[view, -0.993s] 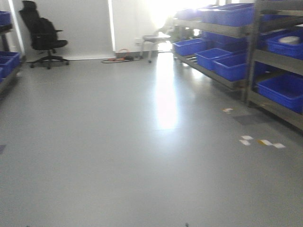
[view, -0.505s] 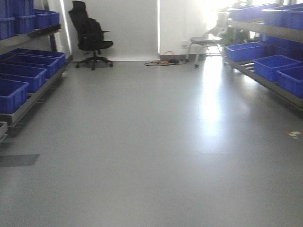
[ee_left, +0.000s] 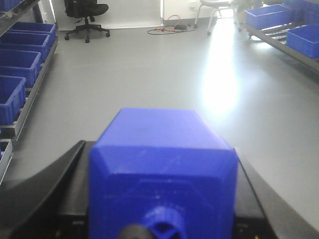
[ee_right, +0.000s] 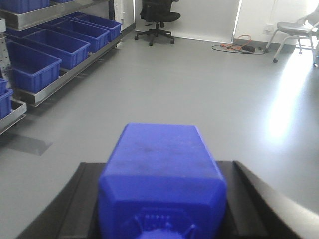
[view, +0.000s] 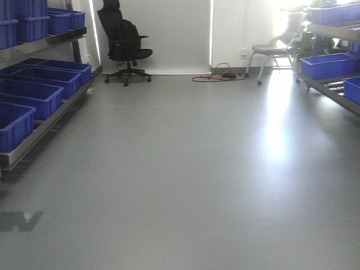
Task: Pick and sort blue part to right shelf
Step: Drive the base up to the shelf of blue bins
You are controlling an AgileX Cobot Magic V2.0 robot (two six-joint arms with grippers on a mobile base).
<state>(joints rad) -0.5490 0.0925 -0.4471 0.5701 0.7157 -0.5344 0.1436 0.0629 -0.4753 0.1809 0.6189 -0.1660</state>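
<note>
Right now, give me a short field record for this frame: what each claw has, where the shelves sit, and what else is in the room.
left claw: shut on a blue part
right claw: shut on a blue part
right shelf: right edge of the front view, carrying blue bins
left shelf: left edge, more bins in a row
far wall: black office chair, grey chair, cables on the floor
task state: parts in the claws, not yet on the left shelf
</note>
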